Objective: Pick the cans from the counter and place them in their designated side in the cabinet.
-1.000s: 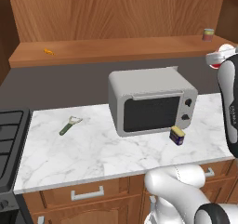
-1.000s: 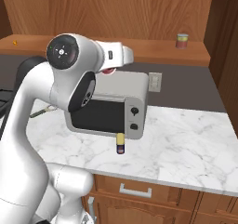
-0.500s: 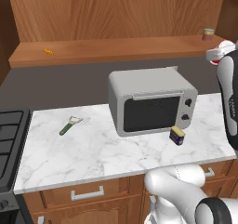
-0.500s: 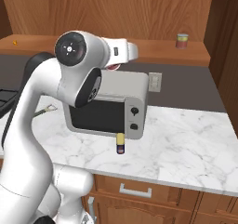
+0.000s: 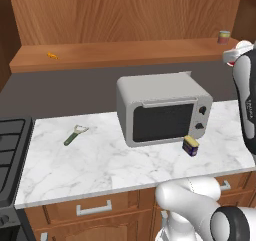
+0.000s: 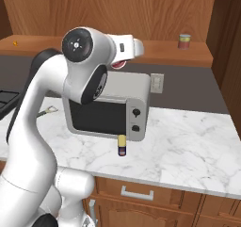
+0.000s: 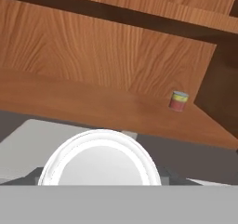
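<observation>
While I carry: the red can (image 6: 119, 64) rides in my gripper (image 6: 123, 56), raised above the microwave (image 5: 162, 107) and level with the cabinet (image 5: 125, 52) shelf.
Gripper state: partly spread and pinching the red can; in the hand view its white rim (image 7: 100, 158) sits right at the lens, between the finger tips.
Step in hand: I judge this as the carry of the first can, lifted off the bench (image 5: 110, 157) and heading for the shelf, not yet set down.
Second can: the dark blue can (image 5: 190, 146) with the yellow top stands on the bench just in front of the microwave's right lower corner, untouched.
Shelf contents: a reddish can (image 6: 184, 41) with a yellow top band stands near the right end of the cabinet; a small orange thing (image 5: 52, 55) lies toward the left end.
Elsewhere on the bench: a peeler (image 5: 75, 134) lies left of the microwave, well apart from the cans.
Next move, as I see it: push the can forward over the shelf board, lower it until it stands upright on the wood, then spread the gripper.
What it calls for: choosing the proper side, which I cannot tell from here, and keeping well apart from the yellow-banded can.
Risk: the can could catch the shelf's front edge if I come in too low.
</observation>
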Motion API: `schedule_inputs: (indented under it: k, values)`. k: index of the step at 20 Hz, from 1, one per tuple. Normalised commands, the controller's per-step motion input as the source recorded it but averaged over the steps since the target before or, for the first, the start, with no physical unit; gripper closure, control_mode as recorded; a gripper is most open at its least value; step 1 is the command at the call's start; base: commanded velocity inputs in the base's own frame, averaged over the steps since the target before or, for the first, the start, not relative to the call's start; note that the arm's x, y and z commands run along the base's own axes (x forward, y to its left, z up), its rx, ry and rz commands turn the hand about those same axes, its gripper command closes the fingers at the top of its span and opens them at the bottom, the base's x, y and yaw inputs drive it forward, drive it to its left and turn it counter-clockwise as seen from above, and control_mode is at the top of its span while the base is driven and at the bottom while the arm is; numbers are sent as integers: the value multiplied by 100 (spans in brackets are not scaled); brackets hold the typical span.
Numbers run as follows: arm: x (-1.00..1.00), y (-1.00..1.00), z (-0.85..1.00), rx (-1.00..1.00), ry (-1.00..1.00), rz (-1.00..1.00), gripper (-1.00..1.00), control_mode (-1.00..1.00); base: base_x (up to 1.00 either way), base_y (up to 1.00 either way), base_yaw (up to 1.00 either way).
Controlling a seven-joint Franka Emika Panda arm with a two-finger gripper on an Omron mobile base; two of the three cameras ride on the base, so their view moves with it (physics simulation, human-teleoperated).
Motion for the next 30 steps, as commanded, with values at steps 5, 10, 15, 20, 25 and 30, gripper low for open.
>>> schedule_inputs:
  k: [5,10,15,20,25,30]
  values:
    - [12,-5,2,-1,0,0,100,-100,0,0,0]
    - [18,-1,1,0,0,0,100,-100,0,0,0]
    - [23,0,1,0,0,0,100,-100,0,0,0]
    - [18,-5,5,0,0,0,100,-100,0,0,0]
    - [16,-9,6,0,0,0,100,-100,0,0,0]
    - [15,-8,3,0,2,0,100,-100,0,0,0]
